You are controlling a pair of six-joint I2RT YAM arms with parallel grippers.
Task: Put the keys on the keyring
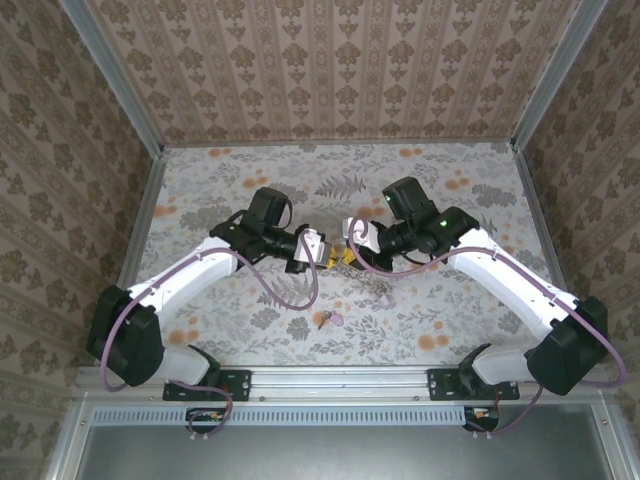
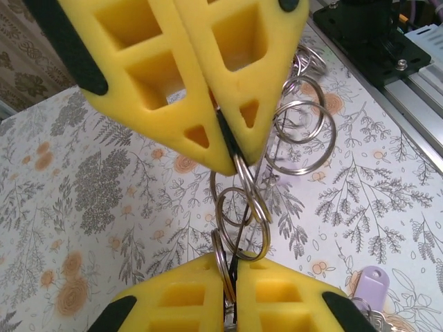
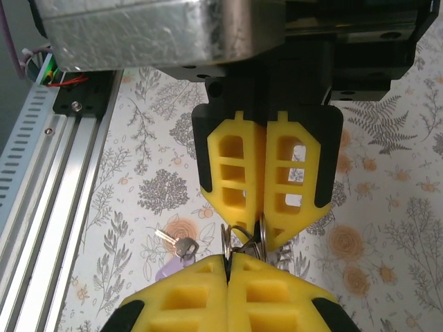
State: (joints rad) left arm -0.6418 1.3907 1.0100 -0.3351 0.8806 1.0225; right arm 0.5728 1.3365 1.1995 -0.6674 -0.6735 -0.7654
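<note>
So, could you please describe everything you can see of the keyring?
The keyring is a linked cluster of thin, silvery metal split rings of differing sizes. It is held above the flowered table, pinched at one end by the left hand and at the other by the right hand. Larger loose rings dangle to one side.

Two pincers: left pincer (image 1: 323, 257), right pincer (image 1: 347, 256). One keys cluster (image 1: 330, 319). Several linked keyring loops (image 2: 259, 207), count unclear.

The keyring (image 2: 257, 202) hangs over the table's (image 1: 230, 180) middle, clamped between the left gripper (image 2: 232, 277) on its left and the right gripper (image 3: 227, 263) on its right. The keys (image 1: 330, 318) lie on the table closer to the near edge, apart from it.
</note>
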